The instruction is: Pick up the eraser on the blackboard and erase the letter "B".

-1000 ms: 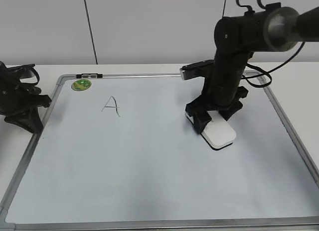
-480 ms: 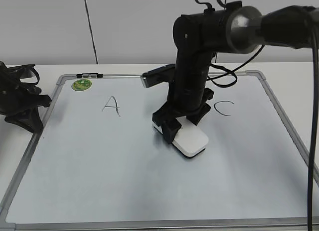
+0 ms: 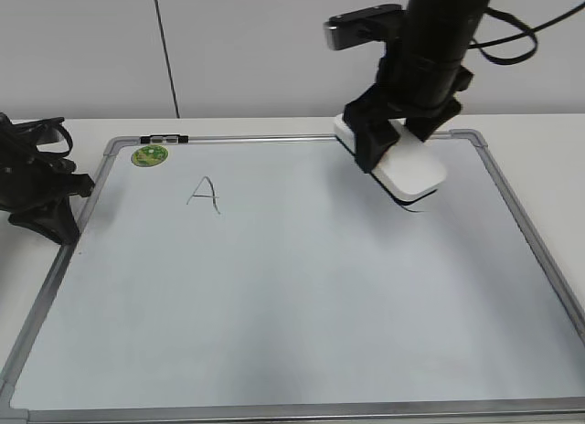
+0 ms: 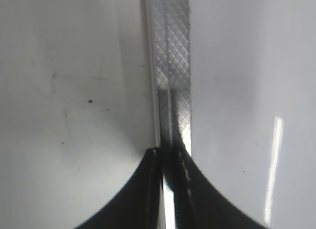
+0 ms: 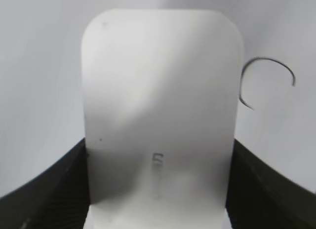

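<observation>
My right gripper (image 3: 398,157) is shut on the white eraser (image 3: 413,174) and holds it tilted over the far right part of the whiteboard (image 3: 292,296). In the right wrist view the eraser (image 5: 158,91) fills the middle between the black fingers of the gripper (image 5: 158,184), with the letter "C" (image 5: 267,80) just to its right. The letter "A" (image 3: 204,194) stands at the far left. No letter "B" shows; the board between "A" and "C" is blank. My left gripper (image 3: 73,209) rests shut at the board's left frame (image 4: 170,66).
A round green sticker (image 3: 149,154) sits in the board's far left corner, and a small clip (image 3: 164,138) is on the top frame beside it. The silver frame (image 3: 526,223) rims the board on a white table.
The right gripper with the eraser slid left to the board's middle, then rose and swung back right toward the far edge beside the "C". The left arm has not moved.
</observation>
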Controlling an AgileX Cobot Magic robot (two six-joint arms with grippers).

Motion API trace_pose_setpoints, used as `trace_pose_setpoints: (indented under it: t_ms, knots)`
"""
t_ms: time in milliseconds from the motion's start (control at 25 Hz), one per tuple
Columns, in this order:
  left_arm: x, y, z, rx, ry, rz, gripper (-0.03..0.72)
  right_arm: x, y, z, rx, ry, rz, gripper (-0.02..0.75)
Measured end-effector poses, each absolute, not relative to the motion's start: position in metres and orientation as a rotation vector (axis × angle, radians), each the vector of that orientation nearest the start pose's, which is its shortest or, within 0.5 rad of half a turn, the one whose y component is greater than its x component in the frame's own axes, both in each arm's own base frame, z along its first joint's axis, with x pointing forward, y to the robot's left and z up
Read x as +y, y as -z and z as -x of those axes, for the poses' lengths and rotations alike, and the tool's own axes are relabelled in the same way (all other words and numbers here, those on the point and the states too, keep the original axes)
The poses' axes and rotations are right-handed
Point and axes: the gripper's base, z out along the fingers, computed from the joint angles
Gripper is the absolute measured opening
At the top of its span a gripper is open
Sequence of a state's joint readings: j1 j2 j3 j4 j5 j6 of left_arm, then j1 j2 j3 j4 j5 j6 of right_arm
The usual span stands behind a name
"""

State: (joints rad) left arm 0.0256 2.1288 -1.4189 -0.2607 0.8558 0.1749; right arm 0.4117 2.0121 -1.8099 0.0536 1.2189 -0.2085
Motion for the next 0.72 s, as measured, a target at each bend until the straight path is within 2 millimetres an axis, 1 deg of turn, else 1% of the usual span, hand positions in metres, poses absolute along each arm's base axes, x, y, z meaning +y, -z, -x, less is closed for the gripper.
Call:
trace_pose_setpoints:
  t_ms: [40,80,120,200,240,280,320,360,400,520,600,680,720]
  knots:
    - [-0.007,-0.125,-0.409,3.016,0.294,0.02,0.031,0.166,-0.271,-0.392,2.777,-0.108,0.84,0.536]
    - [-0.007,-0.125,-0.409,3.016,0.294,0.02,0.031,0.162,-0.27,-0.391,2.788,-0.106,0.83,0.536]
    - [-0.007,-0.125,-0.409,3.016,0.294,0.02,0.031,0.154,-0.27,-0.391,2.8,-0.103,0.806,0.536]
    - [-0.007,-0.125,-0.409,3.016,0.294,0.02,0.031,0.12,-0.264,-0.385,2.872,-0.088,0.712,0.536]
    - [-0.007,-0.125,-0.409,3.016,0.294,0.02,0.031,0.106,-0.262,-0.381,2.892,-0.087,0.667,0.536]
    - [-0.007,-0.125,-0.409,3.016,0.294,0.02,0.031,0.093,-0.25,-0.375,2.928,-0.093,0.614,0.536]
    - [-0.007,-0.125,-0.409,3.016,0.294,0.02,0.031,0.082,-0.246,-0.372,2.938,-0.1,0.563,0.536]
    - [-0.007,-0.125,-0.409,3.016,0.294,0.02,0.031,0.073,-0.253,-0.373,2.902,-0.095,0.519,0.536]
    - [-0.007,-0.125,-0.409,3.016,0.294,0.02,0.031,0.053,-0.236,-0.362,2.946,-0.126,0.417,0.536]
    - [-0.007,-0.125,-0.409,3.016,0.294,0.02,0.031,0.023,-0.219,-0.351,2.98,-0.144,0.261,0.536]
    - [-0.007,-0.125,-0.409,3.016,0.294,0.02,0.031,0.01,-0.211,-0.349,2.977,-0.157,0.18,0.536]
    - [-0.007,-0.125,-0.409,3.016,0.294,0.02,0.031,0.0,-0.21,-0.352,2.948,-0.158,0.123,0.536]
    - [-0.007,-0.125,-0.409,3.016,0.294,0.02,0.031,-0.002,-0.211,-0.353,2.938,-0.158,0.111,0.536]
